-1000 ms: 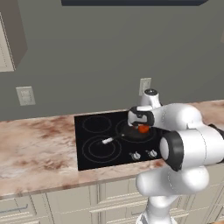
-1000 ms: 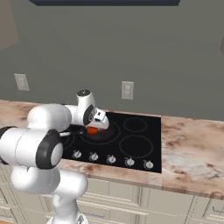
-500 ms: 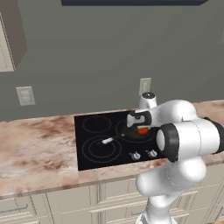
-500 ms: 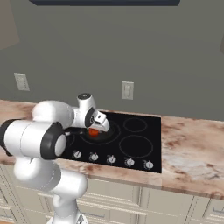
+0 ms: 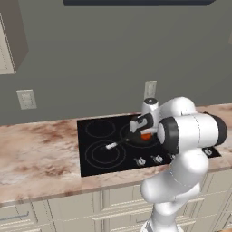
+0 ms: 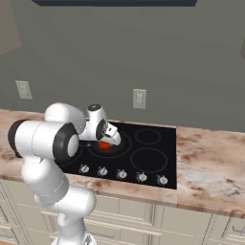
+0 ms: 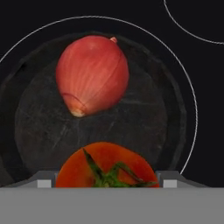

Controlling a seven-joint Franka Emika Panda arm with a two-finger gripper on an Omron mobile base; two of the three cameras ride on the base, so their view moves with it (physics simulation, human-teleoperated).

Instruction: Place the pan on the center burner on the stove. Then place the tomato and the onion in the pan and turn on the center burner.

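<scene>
One pan (image 7: 100,127), one onion (image 7: 92,75) and one tomato (image 7: 107,165) showed in the hand view, the onion lying inside the pan, which sat within a ring burner of the stove (image 5: 97,145) in the counter (image 5: 36,154). Five knobs (image 6: 122,174) lined the stove's front edge. The gripper (image 6: 113,138) hung just above the pan with its jaws closed, the tomato held between its fingertips (image 7: 43,181) and the onion just beyond.

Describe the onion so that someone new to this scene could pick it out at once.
On the black glass stove set in the marble counter, a small black pan sits on the center burner ring. One small ball lies in it and another is held over it. The onion is the pinkish-red one with fine lengthwise streaks and a pale root tip, unlike the orange-red tomato with its green stem.
</scene>
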